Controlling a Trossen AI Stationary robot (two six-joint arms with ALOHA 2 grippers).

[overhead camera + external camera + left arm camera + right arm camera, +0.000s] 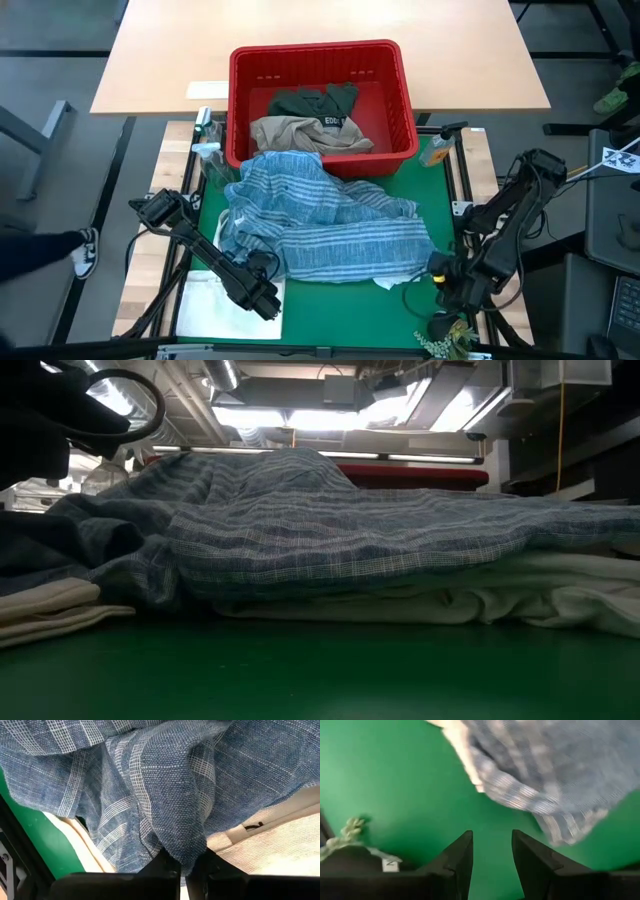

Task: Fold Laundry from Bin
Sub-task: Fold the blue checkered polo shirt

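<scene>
The red bin (322,60) stands at the far side, holding a dark green garment (318,100) and a beige one (305,133). A blue-and-white striped garment (320,225) spills from the bin's near wall onto the green mat (340,315) and lies rumpled over a white cloth (560,600). My left gripper (262,272) is at the garment's near left edge, shut on its cloth. My right gripper (492,851) hangs open above bare mat, just off the garment's near right corner (560,815), with nothing between its fingers. My left gripper pinches a bunched fold of the striped garment (182,851) between its two shut fingers, several layers gathered together. The fingers come from above, pointing steeply down. The cloth runs slack away from the hold, and the rest of the garment lies on the mat and the white cloth.
A flat white bag (215,295) lies on the mat at the near left, partly under my left arm. Bottles stand at the bin's left (205,140) and right (437,150). A small green-and-white sprig (445,340) lies near the front right edge.
</scene>
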